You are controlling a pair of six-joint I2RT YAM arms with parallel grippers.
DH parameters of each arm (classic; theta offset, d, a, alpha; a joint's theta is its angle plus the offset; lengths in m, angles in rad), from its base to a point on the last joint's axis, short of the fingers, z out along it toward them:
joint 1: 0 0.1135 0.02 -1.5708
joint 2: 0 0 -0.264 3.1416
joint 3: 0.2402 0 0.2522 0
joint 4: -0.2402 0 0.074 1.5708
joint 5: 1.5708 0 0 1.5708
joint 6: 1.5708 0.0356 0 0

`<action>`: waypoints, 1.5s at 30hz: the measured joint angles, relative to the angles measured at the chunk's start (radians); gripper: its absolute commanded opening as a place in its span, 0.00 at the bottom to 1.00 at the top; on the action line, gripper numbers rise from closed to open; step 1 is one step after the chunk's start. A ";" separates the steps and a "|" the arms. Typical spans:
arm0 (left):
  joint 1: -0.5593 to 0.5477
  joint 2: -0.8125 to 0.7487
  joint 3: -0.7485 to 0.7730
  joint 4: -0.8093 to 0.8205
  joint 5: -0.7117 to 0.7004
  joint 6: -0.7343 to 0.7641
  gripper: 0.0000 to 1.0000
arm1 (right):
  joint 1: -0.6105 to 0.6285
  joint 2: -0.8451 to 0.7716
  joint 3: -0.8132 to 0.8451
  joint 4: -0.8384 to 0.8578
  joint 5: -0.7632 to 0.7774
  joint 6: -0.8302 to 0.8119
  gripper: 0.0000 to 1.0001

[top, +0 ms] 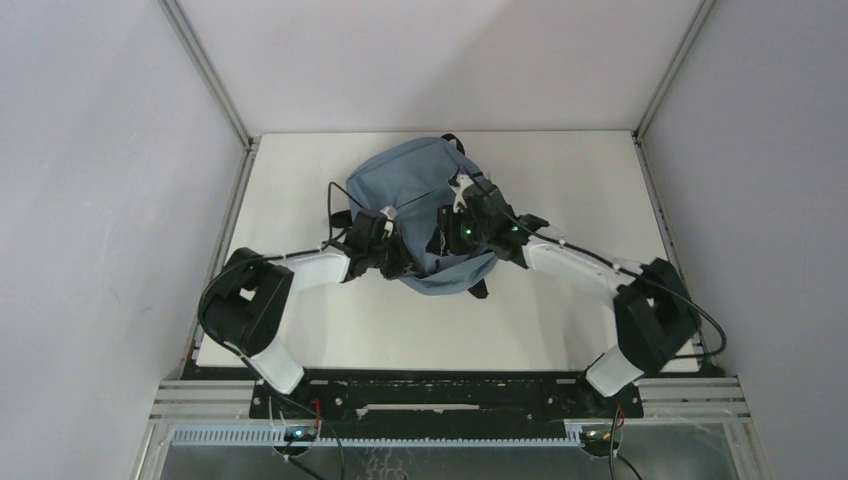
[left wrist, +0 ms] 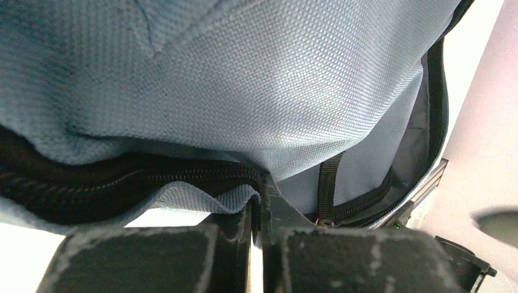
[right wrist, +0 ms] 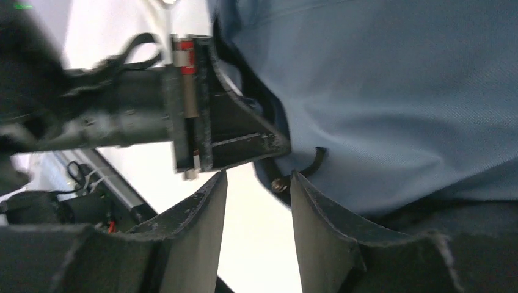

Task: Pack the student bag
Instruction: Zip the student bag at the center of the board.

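**Grey-blue cloth pinched beside the zip: opening step in hand**

Places the student bag (top: 420, 185) at the middle of the table (top: 580, 180), rounded end away from the arm bases. At the bag's near-left edge, has the left gripper (top: 385, 252) closed to a sliver on a lip of bag fabric just beside the black zipper (left wrist: 122, 177). At the bag's near-right side, has the right gripper (top: 455, 225) parted to a middling gap and holding nothing, with a small metal ring (right wrist: 280, 183) and a black cord loop (right wrist: 314, 157) just beyond its tips.

Reads as opening the bag: one side anchored, the pull not yet caught. Calls next for easing the right tips around that ring, closing on it, then drawing it along the track against a taut left pinch.

From overhead, gives the layout only and hides both sets of fingers under the wrists. From the left wrist, confirms the pinch and shows grey lining (left wrist: 415, 152) past a zip edge, and the pull. From the right wrist, shows the pull and the open gap.
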 measured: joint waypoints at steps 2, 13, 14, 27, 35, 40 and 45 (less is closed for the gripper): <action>0.000 0.000 -0.001 0.001 0.000 0.000 0.00 | 0.000 0.058 0.023 -0.003 0.008 0.000 0.53; 0.000 0.000 -0.001 0.002 0.004 0.000 0.00 | 0.018 0.200 0.023 -0.064 0.014 0.000 0.52; 0.000 0.000 -0.001 0.001 0.004 0.000 0.00 | 0.021 0.203 0.024 -0.064 0.014 0.000 0.49; -0.001 -0.001 -0.001 -0.001 0.004 0.000 0.00 | 0.038 0.244 0.063 -0.097 0.048 0.014 0.00; -0.002 -0.071 -0.001 -0.071 -0.003 0.012 0.00 | -0.001 0.038 -0.019 -0.134 0.092 0.018 0.00; 0.002 -0.187 -0.001 -0.147 -0.014 0.027 0.00 | -0.037 -0.101 -0.113 -0.135 0.130 0.035 0.00; 0.016 -0.291 0.002 -0.248 -0.035 0.062 0.00 | -0.039 -0.169 -0.143 -0.129 0.150 0.056 0.00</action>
